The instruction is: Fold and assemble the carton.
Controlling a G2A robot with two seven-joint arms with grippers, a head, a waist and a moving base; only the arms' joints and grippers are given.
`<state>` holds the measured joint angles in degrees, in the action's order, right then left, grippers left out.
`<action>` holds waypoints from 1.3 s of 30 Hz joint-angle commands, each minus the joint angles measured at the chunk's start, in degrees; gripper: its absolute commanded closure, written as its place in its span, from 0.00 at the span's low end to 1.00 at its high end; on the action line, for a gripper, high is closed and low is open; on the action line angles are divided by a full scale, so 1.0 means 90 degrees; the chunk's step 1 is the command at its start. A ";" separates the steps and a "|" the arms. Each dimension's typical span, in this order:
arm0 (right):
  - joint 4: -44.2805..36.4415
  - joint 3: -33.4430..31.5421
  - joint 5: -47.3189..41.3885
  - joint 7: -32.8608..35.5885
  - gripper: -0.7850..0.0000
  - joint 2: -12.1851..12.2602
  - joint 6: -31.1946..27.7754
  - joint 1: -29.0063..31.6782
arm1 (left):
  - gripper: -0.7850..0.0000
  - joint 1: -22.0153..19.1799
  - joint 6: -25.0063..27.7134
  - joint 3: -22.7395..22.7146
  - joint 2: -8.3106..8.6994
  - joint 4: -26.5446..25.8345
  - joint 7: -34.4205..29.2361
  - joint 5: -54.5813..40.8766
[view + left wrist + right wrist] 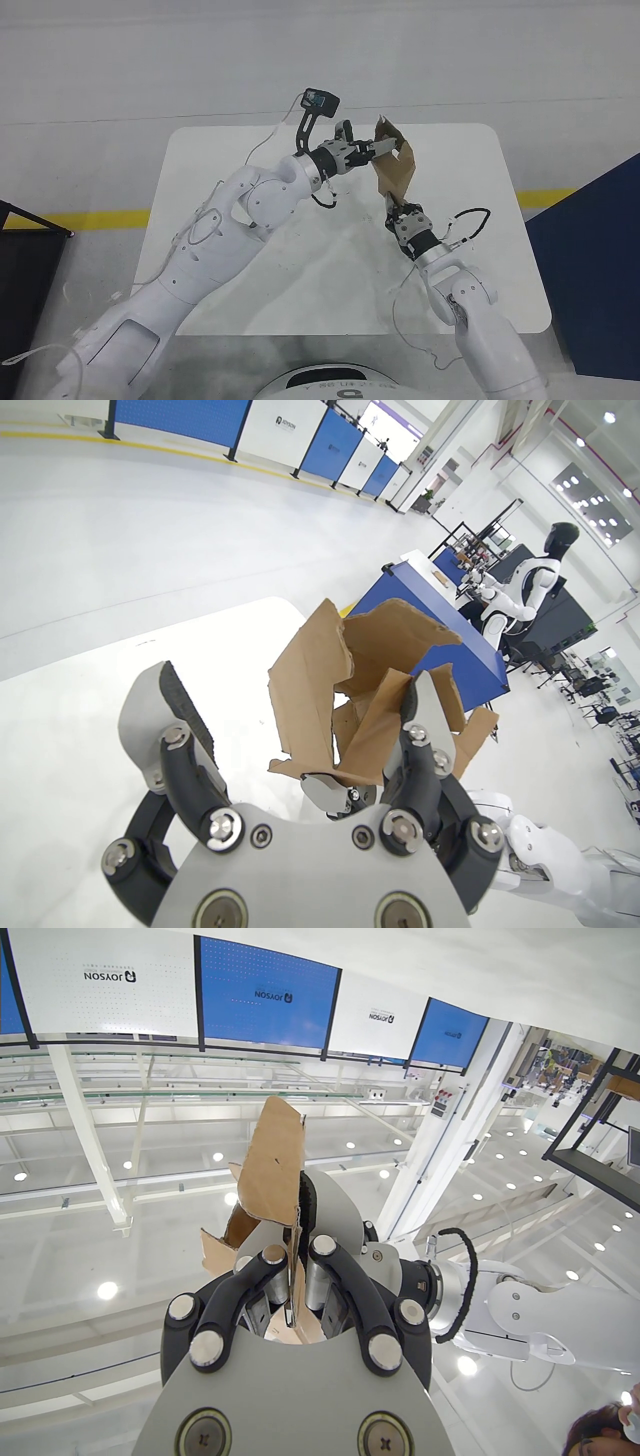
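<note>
One white table (300, 270), pale floor (300, 60), blue partitions (180, 420); right claw (299, 1223) clamped on the carton (397, 170), left claw (292, 680) apart.

White glossy arms (215, 240); grey-plated left end effector (292, 700), black linkages (190, 780), silver screws (221, 828); black looped cable (471, 1278).

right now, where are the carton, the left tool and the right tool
carton (397, 168), top view, its brown side panel
left tool (297, 700), left wrist view, midway between its open fingertips
right tool (295, 1228), right wrist view, between fingertips clamping the carton
</note>
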<state>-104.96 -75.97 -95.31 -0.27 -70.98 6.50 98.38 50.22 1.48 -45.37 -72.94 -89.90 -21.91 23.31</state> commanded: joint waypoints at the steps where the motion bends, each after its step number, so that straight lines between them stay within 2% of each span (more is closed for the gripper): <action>1: 0.0020 -0.0005 -0.0099 -0.0015 1.00 -0.0013 -0.0030 -0.0004 | 0.00 0.0022 0.0037 -0.0041 -0.0009 -0.0007 -0.0011 0.0003; 8: 0.0091 -0.0080 -0.0338 -0.0100 1.00 -0.0050 -0.0163 -0.0016 | 0.00 0.0165 0.0106 -0.0159 -0.0028 -0.0080 0.0012 0.0090; 33: -0.0018 -0.0409 -0.0578 0.0058 1.00 -0.0117 -0.0261 0.0214 | 0.00 0.0364 -0.0468 -0.0417 -0.0165 -0.0016 0.0032 0.0476; 39: -0.0075 -0.0529 -0.0808 0.0212 1.00 -0.0125 -0.0070 0.0307 | 0.00 0.0455 -0.0336 -0.0722 -0.0183 -0.0035 -0.0070 -0.0159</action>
<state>-105.52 -80.43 -101.89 1.31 -72.11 5.08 100.96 54.20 -1.50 -50.76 -74.65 -90.45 -22.69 22.95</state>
